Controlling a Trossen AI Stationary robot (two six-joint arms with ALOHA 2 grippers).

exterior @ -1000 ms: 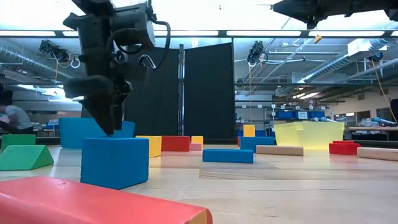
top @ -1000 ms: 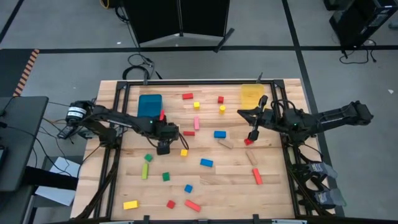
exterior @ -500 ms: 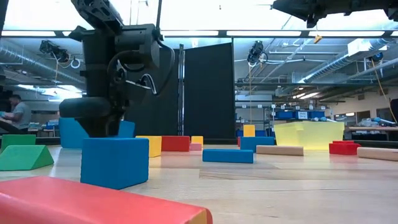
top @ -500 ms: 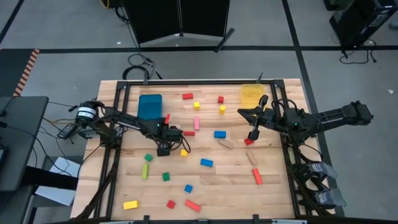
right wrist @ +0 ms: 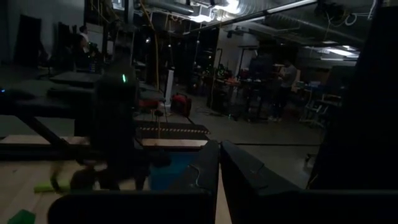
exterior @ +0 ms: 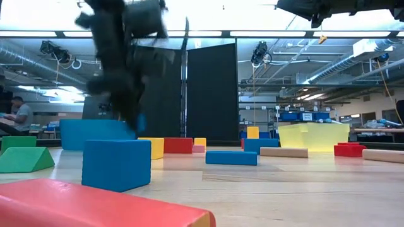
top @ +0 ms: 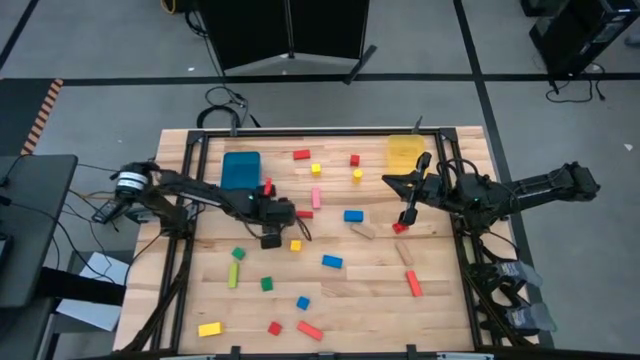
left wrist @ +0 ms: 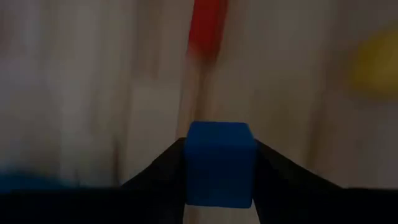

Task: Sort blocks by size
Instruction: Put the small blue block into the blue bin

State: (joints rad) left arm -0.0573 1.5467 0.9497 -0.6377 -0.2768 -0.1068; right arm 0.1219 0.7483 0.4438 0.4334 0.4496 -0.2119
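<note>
Small wooden blocks lie scattered on the wooden table (top: 440, 310), among them a blue bar (top: 353, 215), a red bar (top: 413, 283) and a yellow bar (top: 209, 329). My left gripper (top: 271, 240) is left of the table's middle, shut on a small blue cube (left wrist: 219, 168), which the gripper hides in the high view. The low view shows this gripper (exterior: 129, 116) blurred, above the table. My right gripper (top: 406, 216) is held high over a small red block (top: 399, 229) at the right. Its fingers (right wrist: 219, 148) are shut and empty. My left gripper pinches the blue cube by two opposite sides (left wrist: 188, 163) between its two fingers. The fingers point down at the table. The cube sits square between the fingertips, and the low view shows the fingers up off the table.
A blue bin (top: 241, 168) stands at the far left and a yellow translucent bin (top: 404, 152) at the far right. A big blue cube (exterior: 116, 164) and a red bar (exterior: 95, 205) lie close to the low camera. A person (exterior: 19, 116) is in the room behind.
My left gripper has dipped down to the table and come up again fast, shifting a little toward the table's right edge. My right arm has kept still.
</note>
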